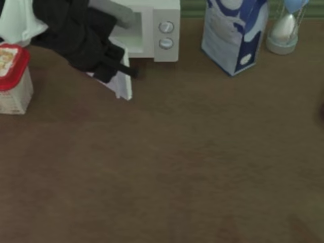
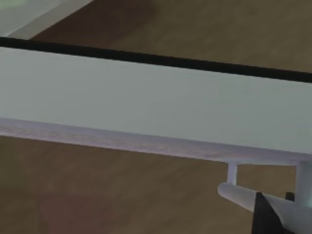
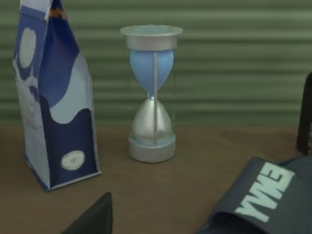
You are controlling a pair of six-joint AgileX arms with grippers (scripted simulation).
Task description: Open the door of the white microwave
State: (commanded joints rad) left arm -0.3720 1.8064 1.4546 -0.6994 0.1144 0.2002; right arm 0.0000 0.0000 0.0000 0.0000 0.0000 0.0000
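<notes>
The white microwave (image 1: 167, 20) stands at the table's back edge, its two knobs on the right panel. Its door (image 1: 124, 86) is swung out toward the front left, leaving the cavity (image 1: 132, 31) exposed. My left arm reaches over the microwave from the back left, and my left gripper (image 1: 126, 71) is at the door's free edge. In the left wrist view the door (image 2: 146, 107) fills the frame as a flat white panel, and my left gripper (image 2: 275, 197) is shut on its white bar handle (image 2: 241, 194). My right gripper (image 3: 156, 226) is parked off to the right, open and holding nothing.
A blue-and-white carton (image 1: 233, 35) stands right of the microwave, with a blue hourglass (image 1: 284, 28) beyond it. A red-lidded white tub (image 1: 12, 76) sits at the left edge. A dark slipper (image 3: 263, 200) lies near my right gripper.
</notes>
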